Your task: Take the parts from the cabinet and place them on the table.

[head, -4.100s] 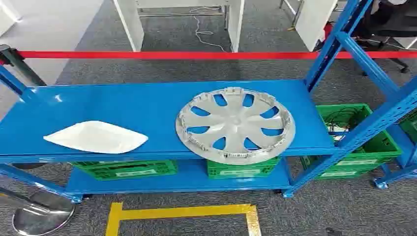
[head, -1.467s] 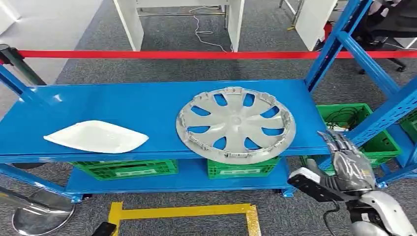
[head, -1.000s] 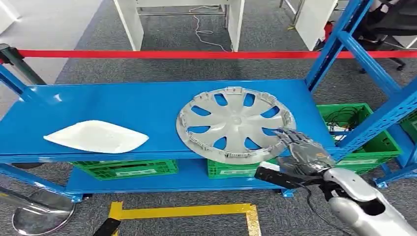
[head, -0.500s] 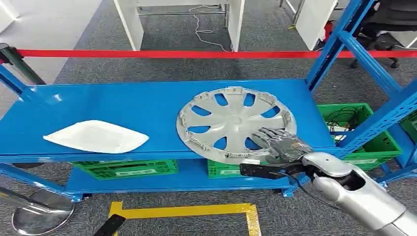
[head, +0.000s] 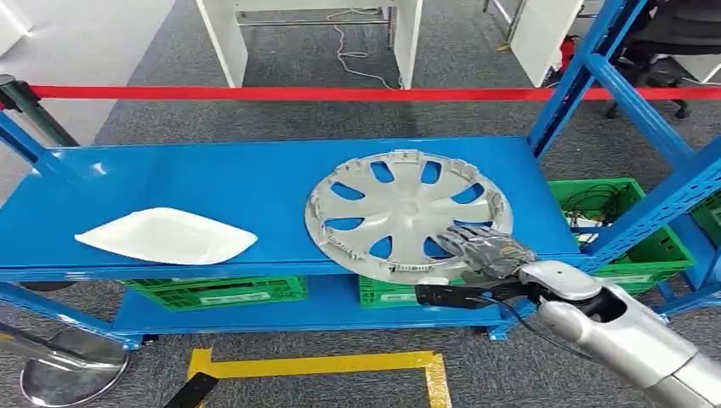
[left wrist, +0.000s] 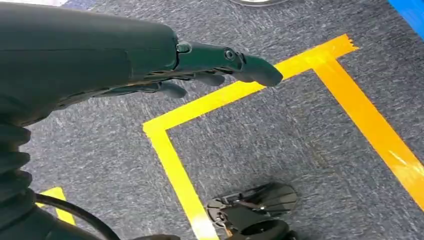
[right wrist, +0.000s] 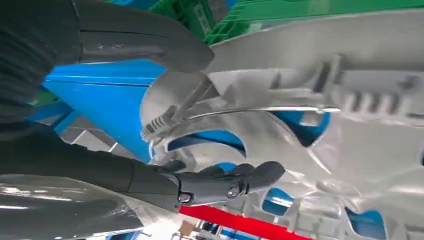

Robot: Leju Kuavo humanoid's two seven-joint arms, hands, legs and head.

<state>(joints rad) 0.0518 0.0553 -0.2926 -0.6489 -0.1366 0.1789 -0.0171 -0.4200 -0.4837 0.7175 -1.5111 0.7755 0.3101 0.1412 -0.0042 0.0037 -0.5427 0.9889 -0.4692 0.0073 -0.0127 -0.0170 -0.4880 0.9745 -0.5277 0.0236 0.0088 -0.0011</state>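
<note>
Lying flat on the blue shelf (head: 212, 183), the wheel cover (head: 408, 215) is overhanging the front edge, where the right hand (head: 483, 252) is straddling its near-right rim, fingers above, thumb below, not visibly clamped; the left hand (left wrist: 165, 70) is hanging empty, far lower.

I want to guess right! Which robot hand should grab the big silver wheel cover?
The right hand: its fingers already lie on the wheel cover's near rim, thumb below it. The left hand hangs over the floor.
</note>
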